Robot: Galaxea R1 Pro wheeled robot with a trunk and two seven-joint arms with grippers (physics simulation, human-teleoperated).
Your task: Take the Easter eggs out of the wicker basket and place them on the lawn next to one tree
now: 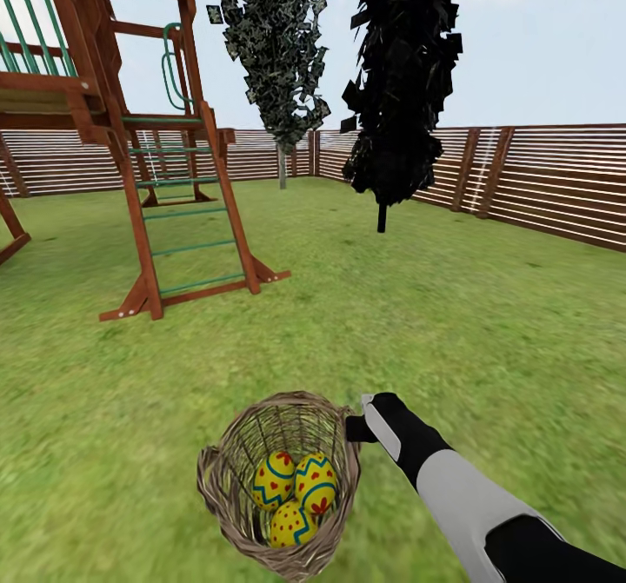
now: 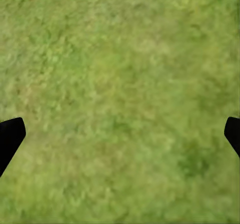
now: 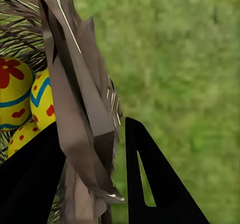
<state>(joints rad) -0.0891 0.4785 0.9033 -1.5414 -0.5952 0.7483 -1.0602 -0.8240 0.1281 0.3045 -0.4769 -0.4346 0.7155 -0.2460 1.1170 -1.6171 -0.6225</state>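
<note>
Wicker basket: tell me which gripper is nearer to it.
Right. The right gripper straddles the wicker basket's rim, one finger inside by the Easter eggs. The left gripper faces bare lawn, with no basket in its view.

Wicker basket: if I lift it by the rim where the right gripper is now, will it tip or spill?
Probably tips: the right gripper straddles one side of the wicker basket rim, so the load hangs off-centre. The three Easter eggs lie loose and could roll out. The thin woven wall may flex rather than stay stiff.
</note>
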